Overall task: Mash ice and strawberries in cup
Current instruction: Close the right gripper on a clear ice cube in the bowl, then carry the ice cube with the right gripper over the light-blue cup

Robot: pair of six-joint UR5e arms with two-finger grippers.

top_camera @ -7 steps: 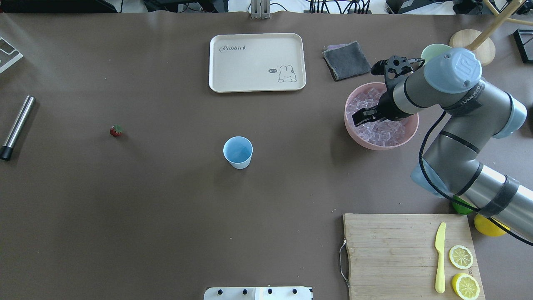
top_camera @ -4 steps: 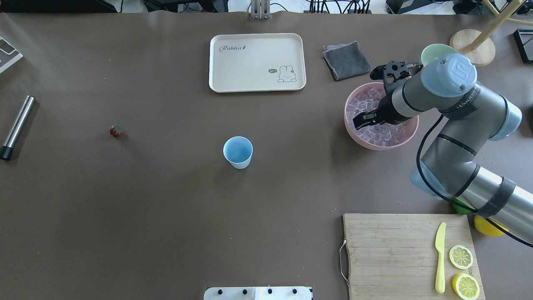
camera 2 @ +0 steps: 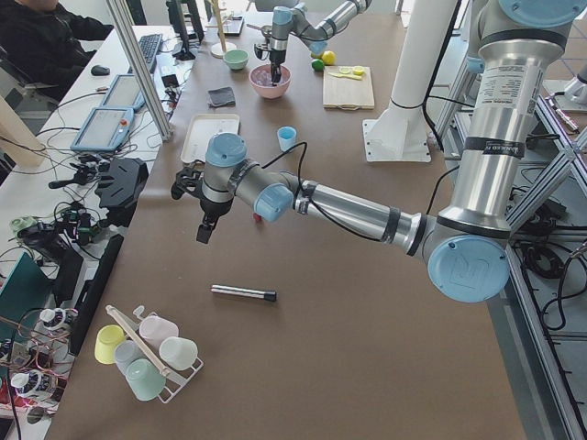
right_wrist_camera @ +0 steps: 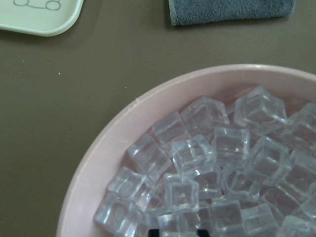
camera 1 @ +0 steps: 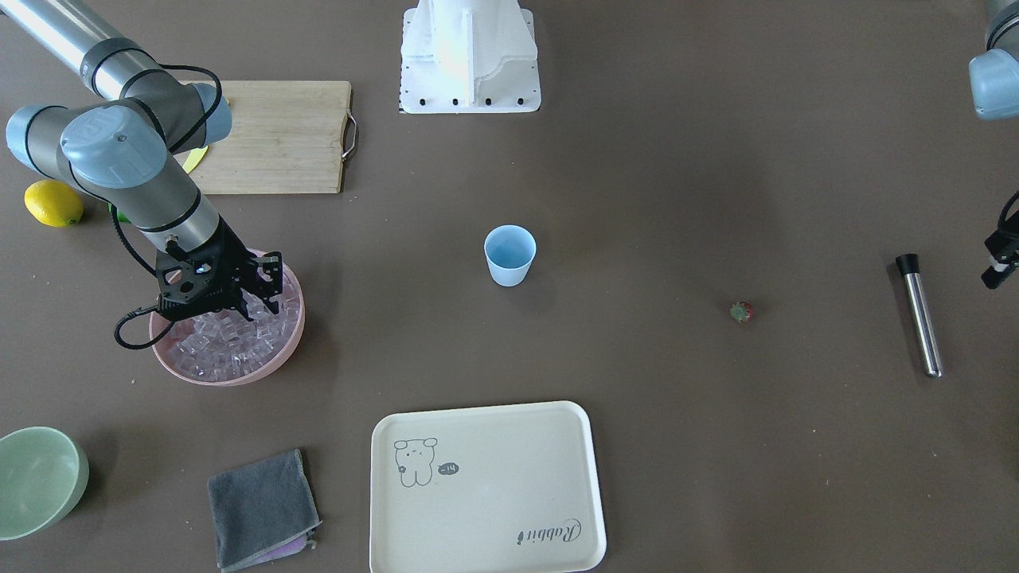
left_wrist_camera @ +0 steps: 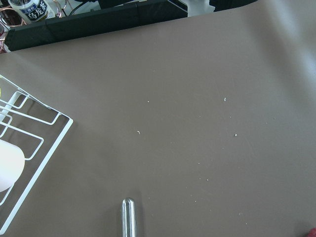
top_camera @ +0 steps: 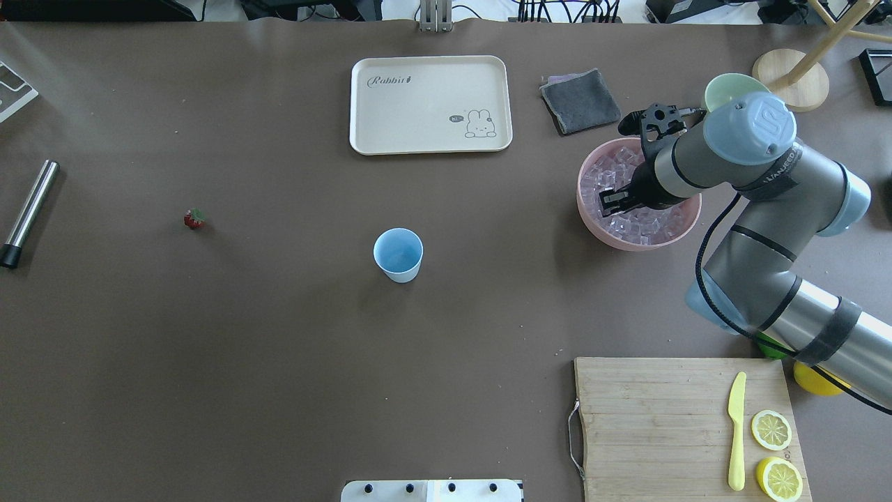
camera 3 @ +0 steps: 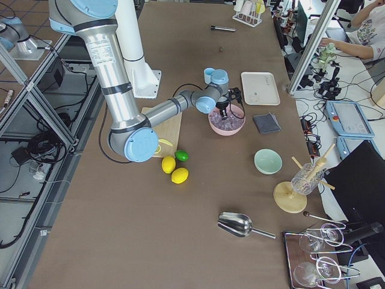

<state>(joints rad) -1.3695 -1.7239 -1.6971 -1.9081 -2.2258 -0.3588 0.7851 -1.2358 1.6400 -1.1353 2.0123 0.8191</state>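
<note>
The light-blue cup (top_camera: 398, 254) stands upright at the table's middle, also in the front view (camera 1: 509, 255). The tiny red strawberry (top_camera: 194, 219) lies to its left on bare table. The ice cubes (top_camera: 648, 223) fill a pink bowl (top_camera: 580, 202). My right gripper (top_camera: 613, 203) points down into the ice near the bowl's left side. In the right wrist view its dark fingertips (right_wrist_camera: 154, 231) just show, apart, on either side of an ice cube (right_wrist_camera: 180, 222). My left gripper (camera 1: 995, 270) hangs near a metal muddler (top_camera: 29, 213), at the frame edge. I cannot tell its state.
A cream tray (top_camera: 430, 104) and a grey cloth (top_camera: 580, 101) lie at the back. A pale green bowl (top_camera: 725, 87) sits behind the right arm. A cutting board (top_camera: 662, 418) with a yellow knife (top_camera: 736, 432) and lemon halves (top_camera: 771, 429) lies front right.
My right gripper still points down into the ice in the pink bowl. The cup, strawberry and muddler have not moved.
</note>
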